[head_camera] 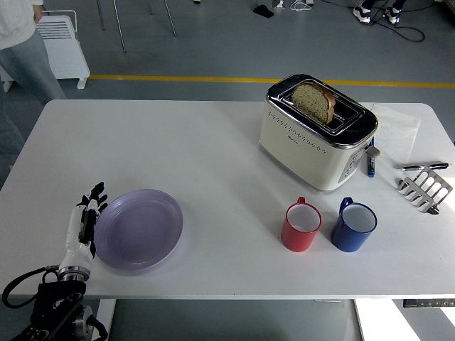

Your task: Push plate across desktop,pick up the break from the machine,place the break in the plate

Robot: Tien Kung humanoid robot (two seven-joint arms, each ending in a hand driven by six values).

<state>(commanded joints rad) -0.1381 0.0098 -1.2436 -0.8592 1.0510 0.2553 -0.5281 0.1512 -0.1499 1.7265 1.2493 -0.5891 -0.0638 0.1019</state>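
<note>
I log round lilac plastic plate (138, 229) near-left on white desk (178, 149) | left robot hand (85, 222) flat against its left rim, fingers straight, spread apart, gripping nothing | brown bread slice (313, 101) upright in cream-and-chrome toaster (317, 133), far right | red mug (301, 225), blue mug (353, 224) in front.

My only view comes from high above my side of the white table (213, 142), tilted forward and down, its near edge along the bottom. It stands far enough back to take in the whole tabletop and grey floor beyond.
</note>
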